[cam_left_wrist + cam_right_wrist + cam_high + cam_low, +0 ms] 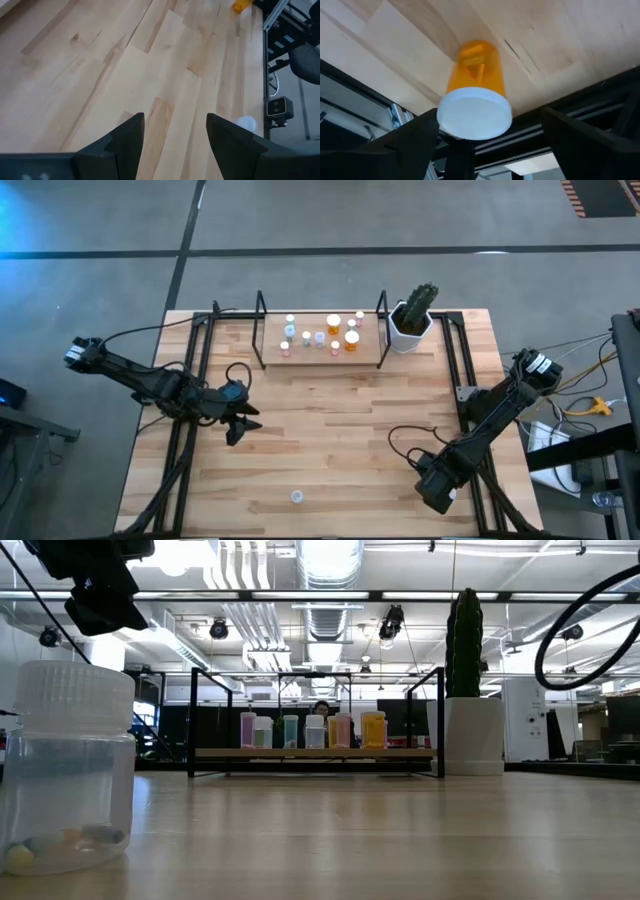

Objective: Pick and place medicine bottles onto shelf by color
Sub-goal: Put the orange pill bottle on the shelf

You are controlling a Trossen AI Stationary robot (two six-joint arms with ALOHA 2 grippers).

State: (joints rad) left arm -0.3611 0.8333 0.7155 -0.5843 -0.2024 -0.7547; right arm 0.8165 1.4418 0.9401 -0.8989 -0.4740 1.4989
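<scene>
An orange medicine bottle (475, 65) with a white cap stands on the table near its right near corner, between the fingers of my open right gripper (485, 117), which touch nothing; in the high view the right gripper (437, 485) hides it. A small clear bottle (297, 497) with pills inside stands by the near edge, large in the low view (65, 770). Several bottles stand in a row on the shelf (320, 358) at the table's far middle. My left gripper (240, 428) hangs open over bare wood left of centre.
A white pot with a cactus (410, 325) stands just right of the shelf. Black frame rails (455, 370) run along the table's left and right sides. Bare wood lies between the shelf and the near edge.
</scene>
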